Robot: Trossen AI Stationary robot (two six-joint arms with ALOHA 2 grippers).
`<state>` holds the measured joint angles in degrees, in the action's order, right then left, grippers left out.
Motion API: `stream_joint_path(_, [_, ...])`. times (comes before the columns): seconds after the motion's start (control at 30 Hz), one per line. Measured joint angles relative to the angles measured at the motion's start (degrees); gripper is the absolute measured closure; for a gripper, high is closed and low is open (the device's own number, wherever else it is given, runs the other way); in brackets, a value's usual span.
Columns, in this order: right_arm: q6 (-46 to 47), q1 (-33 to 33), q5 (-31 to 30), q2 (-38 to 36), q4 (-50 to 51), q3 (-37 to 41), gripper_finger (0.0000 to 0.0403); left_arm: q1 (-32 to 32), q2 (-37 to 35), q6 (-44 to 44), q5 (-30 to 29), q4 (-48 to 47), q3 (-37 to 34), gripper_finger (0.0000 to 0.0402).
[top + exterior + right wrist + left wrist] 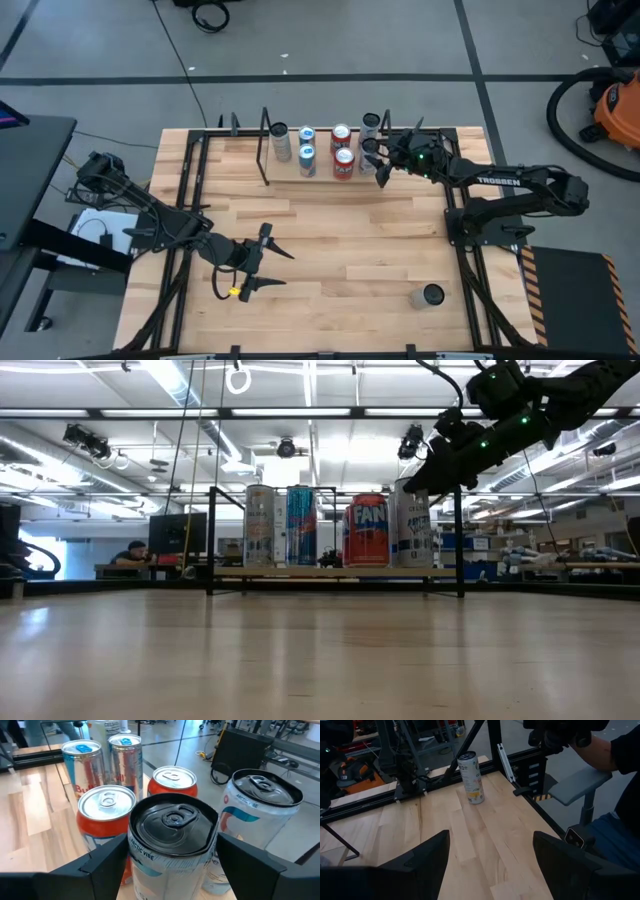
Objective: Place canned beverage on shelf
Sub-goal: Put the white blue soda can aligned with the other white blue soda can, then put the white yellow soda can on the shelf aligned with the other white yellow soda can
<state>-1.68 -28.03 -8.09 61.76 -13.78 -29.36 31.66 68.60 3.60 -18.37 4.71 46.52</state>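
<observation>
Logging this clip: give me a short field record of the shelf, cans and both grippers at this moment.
shelf: at the table's far edge, holding two blue cans, two red cans and others
right gripper: at the shelf's right end, closed on the black-topped can
black-topped can: upright, beside a silver-topped can
left gripper: open, empty, over the near left of the table
loose can: upright on the table's near right, untouched
</observation>
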Motion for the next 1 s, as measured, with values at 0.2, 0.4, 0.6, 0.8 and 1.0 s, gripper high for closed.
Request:
stream_joint_path(0.2, [0.07,-0.02,0.06,-0.88,-0.02,0.0,0.0096,0.0,0.0,0.0,0.0,-0.02,0.0,0.0115])
stream_joint_path(0.4, [0.64,0.67,0.09,-3.5,1.2,-0.09,0.0096,0.0,0.0,0.01,0.0,-0.03,0.01,0.0115])
stream_joint_path(0.6, [0.2,1.68,0.36,-6.55,1.14,-0.09,0.0096,0.0,0.0,0.02,0.0,-0.04,0.02,0.0115])
stream_joint_path(0.8, [0.59,2.27,7.07,-8.71,0.89,-0.11,0.0096,0.0,0.0,0.11,0.0,-0.09,0.0,0.0115])
stream_joint_path(1.0, [0.62,2.27,14.28,-10.23,-0.71,-0.15,0.0096,0.0,0.0,0.13,-0.02,-0.09,0.0,0.0115])
